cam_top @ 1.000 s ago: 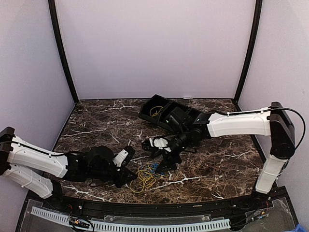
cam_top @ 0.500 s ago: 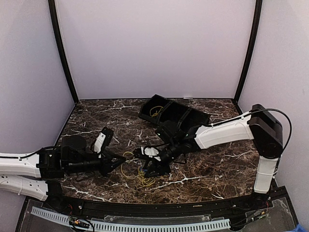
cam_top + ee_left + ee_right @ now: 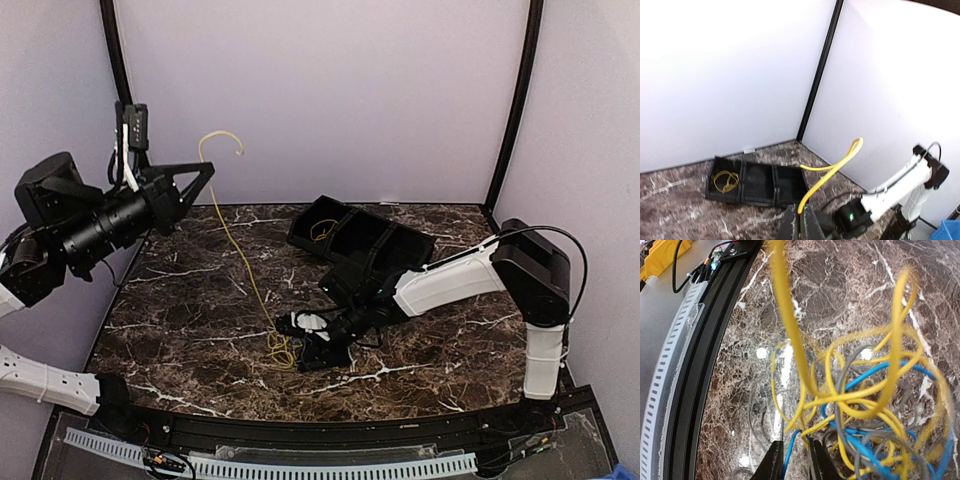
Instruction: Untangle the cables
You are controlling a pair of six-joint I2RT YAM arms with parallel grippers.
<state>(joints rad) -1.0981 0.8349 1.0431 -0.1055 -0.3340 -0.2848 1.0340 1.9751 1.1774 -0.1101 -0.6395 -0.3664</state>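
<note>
**Yellow line drawn up out of the knot, right pincer low on the tangle**

My left gripper is lifted high on the far left, well above the table. Its jaws are clamped flat on the yellow cable. On the left wrist view the fingers meet on the strand with no gap. The short free end rises past them, then hooks over to the right.

From that grip the yellow cable runs as one nearly straight line. Its long axis slopes from high at the far left down to the near centre. There it goes into the tangle, which lies on the marble just left of my right gripper.

The right gripper is down at table level against the tangle. On its wrist view the jaws stand narrow, with a strand of the blue cable in the slim gap between the fingertips. I cannot tell whether that strand is actually pinched. Ahead of them, loose yellow loops and blue loops cross over each other in a heap.

At the far centre sits a black tray set on a diagonal. A small yellow coil lies in its left end compartment.
</note>
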